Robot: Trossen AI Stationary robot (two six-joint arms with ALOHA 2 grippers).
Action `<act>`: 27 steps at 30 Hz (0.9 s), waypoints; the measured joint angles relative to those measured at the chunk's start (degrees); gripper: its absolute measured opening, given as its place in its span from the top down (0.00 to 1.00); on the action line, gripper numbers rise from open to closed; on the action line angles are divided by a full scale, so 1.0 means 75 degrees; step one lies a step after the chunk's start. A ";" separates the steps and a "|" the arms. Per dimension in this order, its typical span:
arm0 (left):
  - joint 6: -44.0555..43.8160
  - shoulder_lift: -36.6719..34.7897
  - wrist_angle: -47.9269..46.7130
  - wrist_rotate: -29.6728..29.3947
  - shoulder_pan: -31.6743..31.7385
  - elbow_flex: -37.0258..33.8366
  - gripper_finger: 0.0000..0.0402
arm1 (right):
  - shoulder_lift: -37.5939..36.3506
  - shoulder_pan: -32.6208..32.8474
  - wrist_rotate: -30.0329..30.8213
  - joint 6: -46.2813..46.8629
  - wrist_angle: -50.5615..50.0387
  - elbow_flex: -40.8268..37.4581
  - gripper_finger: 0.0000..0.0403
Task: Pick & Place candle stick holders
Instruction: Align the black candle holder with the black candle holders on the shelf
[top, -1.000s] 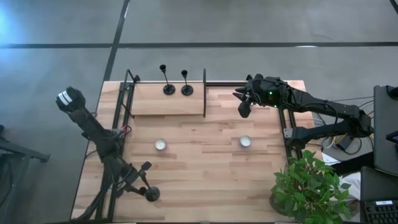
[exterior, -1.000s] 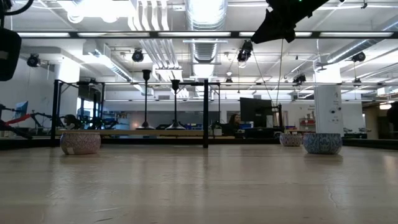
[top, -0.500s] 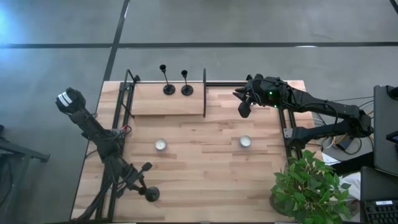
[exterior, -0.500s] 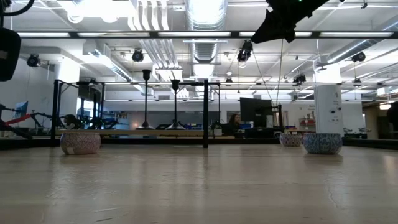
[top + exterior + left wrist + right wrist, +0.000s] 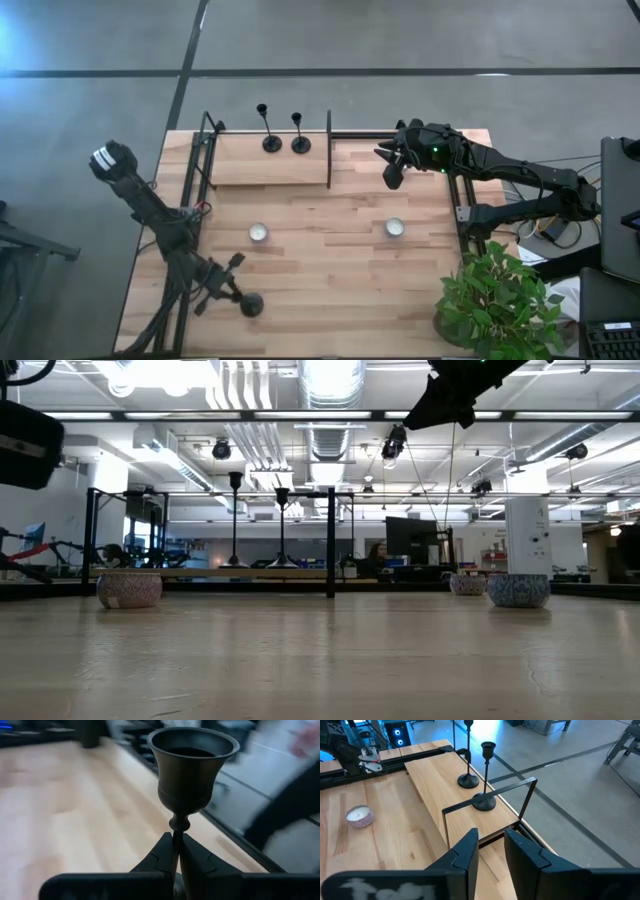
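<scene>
Two black candle stick holders [image 5: 271, 143] [image 5: 300, 143] stand on their round bases on a raised wooden shelf [image 5: 250, 168] at the table's far left; they also show in the right wrist view [image 5: 468, 781] [image 5: 484, 800]. My left gripper [image 5: 225, 285] is near the table's front left, shut on the third holder, whose round base [image 5: 250, 305] shows beside it and whose cup [image 5: 192, 765] fills the left wrist view. My right gripper [image 5: 392, 165] hovers open and empty, high over the far right, right of the shelf. My left gripper pinches the holder's thin stem [image 5: 175, 837] between its two fingers [image 5: 160, 855], just below the cup and the small knob under it. The fingers lie across the stem. The gripper hides the base in the wrist view; whether the base touches the table I cannot tell.
Two white-silver tealights [image 5: 259, 233] [image 5: 394, 228] sit mid-table. Black frame rails [image 5: 205, 160] [image 5: 329, 150] stand at the shelf's ends, and another [image 5: 462, 205] at the table's right edge. A potted plant [image 5: 500, 300] stands at the near right corner.
My left gripper has shifted a little toward the table's right edge with the holder; the holder's base has moved right and slightly away from the near edge. My right arm has kept still.
</scene>
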 joint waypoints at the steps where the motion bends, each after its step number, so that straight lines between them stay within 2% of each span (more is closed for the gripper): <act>1: -0.0136 -0.0043 0.0019 -0.0419 0.0028 0.0000 0.96 | 0.0000 -0.0001 0.0003 0.0000 0.0000 0.0000 0.77; 4: -0.0420 -0.0197 -0.0015 -0.1423 0.0194 0.0068 0.96 | 0.0000 -0.0001 0.0003 0.0000 0.0000 0.0000 0.78; 8: 0.0096 -0.0208 -0.0552 -0.1978 0.0709 0.0883 0.96 | 0.0000 -0.0002 0.0002 0.0000 0.0000 0.0000 0.80; 11: 0.0426 -0.0073 -0.2007 -0.1933 0.1452 0.1905 0.96 | 0.0000 -0.0003 0.0001 0.0000 0.0000 0.0000 0.82; 13: 0.0636 0.0144 -0.2585 -0.1608 0.2029 0.2500 0.96 | 0.0000 -0.0003 0.0002 0.0000 0.0000 0.0001 0.83; 20: 0.1618 0.1595 -0.2070 -0.0589 0.3758 0.3756 0.96 | 0.0000 -0.0001 0.0003 0.0000 0.0000 0.0000 0.84; 23: 0.1633 0.2233 -0.1795 -0.0699 0.4264 0.4127 0.96 | 0.0000 -0.0003 0.0000 0.0000 0.0000 0.0000 0.83; 27: 0.1385 0.2464 -0.1714 -0.1446 0.4655 0.4266 0.96 | 0.0000 -0.0001 0.0002 0.0000 0.0000 0.0000 0.81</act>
